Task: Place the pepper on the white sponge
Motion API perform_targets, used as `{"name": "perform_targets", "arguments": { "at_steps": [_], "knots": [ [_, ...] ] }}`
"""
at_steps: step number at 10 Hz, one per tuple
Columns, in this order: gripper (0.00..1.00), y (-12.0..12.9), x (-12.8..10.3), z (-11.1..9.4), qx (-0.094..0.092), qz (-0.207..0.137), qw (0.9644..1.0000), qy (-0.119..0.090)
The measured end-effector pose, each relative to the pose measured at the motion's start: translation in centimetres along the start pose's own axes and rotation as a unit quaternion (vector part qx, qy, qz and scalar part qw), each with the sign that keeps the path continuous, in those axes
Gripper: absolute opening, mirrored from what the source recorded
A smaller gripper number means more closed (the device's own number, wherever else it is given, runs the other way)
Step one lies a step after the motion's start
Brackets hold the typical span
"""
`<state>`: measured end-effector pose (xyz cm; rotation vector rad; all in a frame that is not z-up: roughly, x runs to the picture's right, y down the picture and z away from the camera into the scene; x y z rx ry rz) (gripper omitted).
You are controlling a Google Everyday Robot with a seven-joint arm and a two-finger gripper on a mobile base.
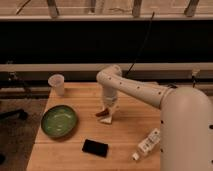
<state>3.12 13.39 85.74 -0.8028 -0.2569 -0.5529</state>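
Observation:
My gripper hangs from the white arm over the middle of the wooden table. A red pepper sits right under the gripper's tip, lying on or against the white sponge just below it. The gripper covers part of the pepper, so I cannot tell whether it still holds it.
A green bowl sits at the left. A translucent cup stands at the back left corner. A black flat object lies near the front edge. A white bottle lies on its side at the right. My arm's large white body fills the right side.

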Motion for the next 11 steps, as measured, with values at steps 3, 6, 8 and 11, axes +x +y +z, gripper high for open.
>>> {"name": "perform_targets", "arguments": {
  "at_steps": [3,6,8,11],
  "knots": [
    [0.69,0.11,0.18,0.2,-0.001,0.003,1.0,-0.003],
    [0.69,0.23,0.25,0.37,-0.001,0.004,1.0,-0.004],
    [0.69,0.34,0.37,0.38,-0.001,0.005,1.0,-0.005],
    [0.71,0.38,0.69,-0.31,0.005,0.008,0.9999,-0.006]
  ]
}}
